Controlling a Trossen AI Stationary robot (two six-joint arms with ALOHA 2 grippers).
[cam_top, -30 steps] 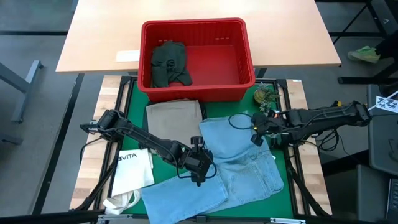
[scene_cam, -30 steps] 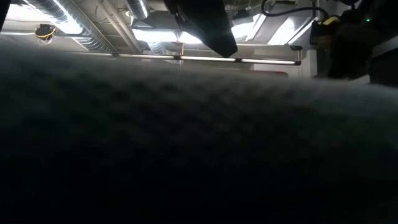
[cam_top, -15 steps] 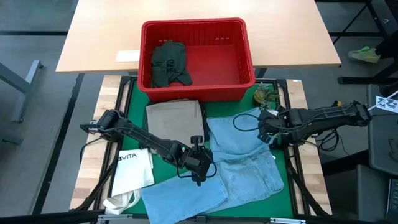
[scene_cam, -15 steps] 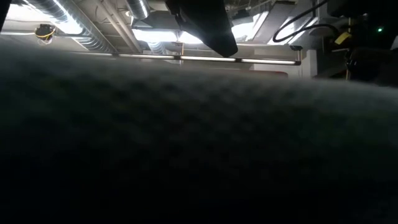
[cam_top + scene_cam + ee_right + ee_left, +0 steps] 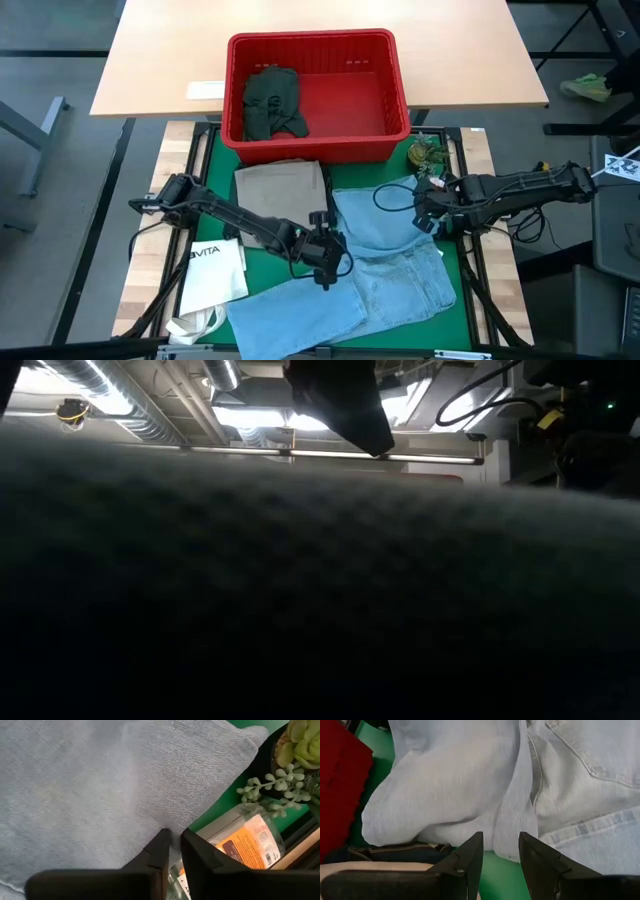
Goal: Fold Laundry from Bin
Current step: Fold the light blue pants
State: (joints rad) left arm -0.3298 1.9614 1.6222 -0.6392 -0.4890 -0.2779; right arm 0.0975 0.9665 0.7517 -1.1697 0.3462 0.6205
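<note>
A white fabric tote bag printed "VITA" (image 5: 212, 272) lies at the near left of the green-covered surface (image 5: 215, 168). Beside it a pair of light blue denim jeans (image 5: 385, 255) is spread across the near and middle part of the surface, one leg running toward the near edge and the other folded back over the upper part.

The left hand (image 5: 328, 268) hangs over the jeans near their middle; in its wrist view the two dark fingers (image 5: 470, 855) stand apart with nothing between them, green surface below and a rounded fold of denim just ahead.

The right hand (image 5: 424, 212) sits at the right edge of the folded leg. Its fingers (image 5: 159, 851) show a narrow gap, tips at the denim; whether they pinch cloth cannot be told. A clear bottle with an orange label (image 5: 245, 842) and a small green succulent plant (image 5: 426, 153) lie just beside it.

Farther back, folded khaki trousers (image 5: 280, 185) lie flat against the red slotted plastic bin (image 5: 400, 90), which holds a crumpled dark green garment (image 5: 271, 100) at its left side.
</note>
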